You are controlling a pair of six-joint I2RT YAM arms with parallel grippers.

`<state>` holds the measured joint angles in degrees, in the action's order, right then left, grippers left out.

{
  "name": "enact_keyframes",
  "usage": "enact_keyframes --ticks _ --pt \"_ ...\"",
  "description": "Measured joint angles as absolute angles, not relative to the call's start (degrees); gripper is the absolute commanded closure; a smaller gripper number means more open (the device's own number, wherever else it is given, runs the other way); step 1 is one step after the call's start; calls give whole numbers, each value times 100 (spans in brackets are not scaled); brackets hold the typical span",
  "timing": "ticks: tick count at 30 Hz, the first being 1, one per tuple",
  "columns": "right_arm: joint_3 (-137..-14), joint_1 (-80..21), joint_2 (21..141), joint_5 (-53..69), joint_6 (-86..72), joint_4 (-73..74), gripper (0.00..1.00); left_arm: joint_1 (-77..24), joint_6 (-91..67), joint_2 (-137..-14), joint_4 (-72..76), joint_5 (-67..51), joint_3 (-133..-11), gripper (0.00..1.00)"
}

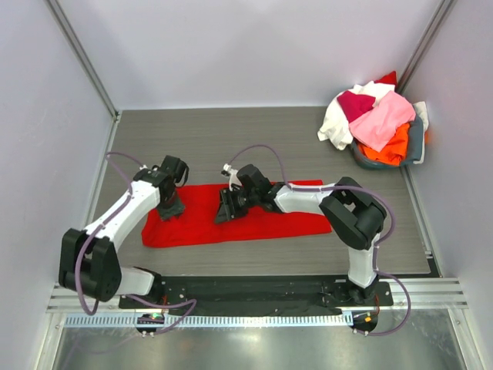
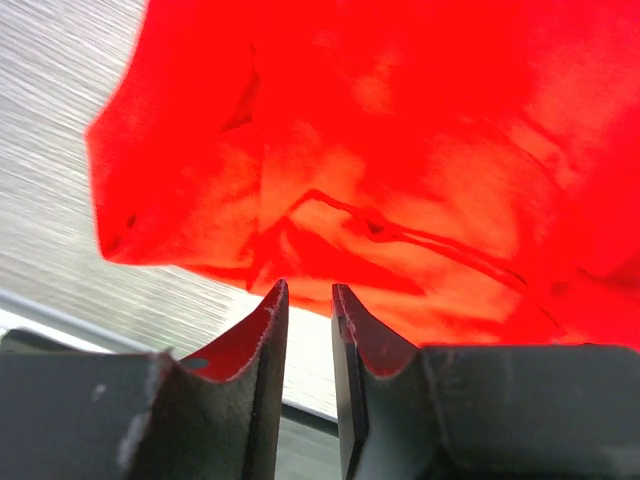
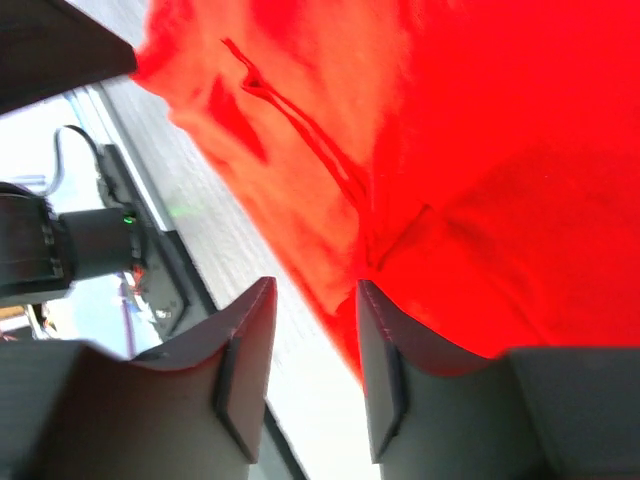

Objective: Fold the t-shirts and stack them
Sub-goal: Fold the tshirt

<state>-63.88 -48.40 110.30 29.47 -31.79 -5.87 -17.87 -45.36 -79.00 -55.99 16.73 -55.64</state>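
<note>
You have the left gripper (image 1: 171, 210) down over the left end of the red t-shirt (image 1: 269, 227). Its jaws stand only narrowly apart and, in its wrist view, nothing sits between them. At the shirt's middle, the right gripper (image 1: 229, 212) is wider open and also empty, with the cloth edge just beside one finger. The shirt lies flat on the table (image 1: 231, 139) as a long band, so I judge it partly folded, with the crosswise folds not yet made. Far right of it, the other t-shirts (image 1: 381, 119) are heaped in the grey basket (image 1: 416, 142), and no stack is begun. From above, both fingertips are hidden, and the basket's lower shirts are covered.
</note>
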Motion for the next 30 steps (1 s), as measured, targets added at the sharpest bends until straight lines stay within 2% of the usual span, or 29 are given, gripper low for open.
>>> enact_keyframes --ticks 2,6,12,17,26,30 --pt "-6388 -4840 10877 2919 -3201 -526 64 -1787 -4617 -7603 -5522 1516 -5457 77" --pt "-6460 -4904 10781 2995 -3371 -532 85 -1787 -4753 -7509 -5295 1135 -5105 85" --pt "-6464 -5120 10954 3159 -3760 -705 91 -1774 -5026 -7800 -4733 591 -4517 89" --pt "-6477 -5164 11415 3094 -3944 -657 98 -1553 -5249 -7824 -4390 510 -4064 96" --pt "-6416 -4921 11640 3116 -4241 -528 98 -1007 -5664 -7415 -4082 180 -3621 97" --pt "-6359 -4888 11555 3076 -4233 -489 92 -965 -5662 -7168 -4123 360 -3559 96"
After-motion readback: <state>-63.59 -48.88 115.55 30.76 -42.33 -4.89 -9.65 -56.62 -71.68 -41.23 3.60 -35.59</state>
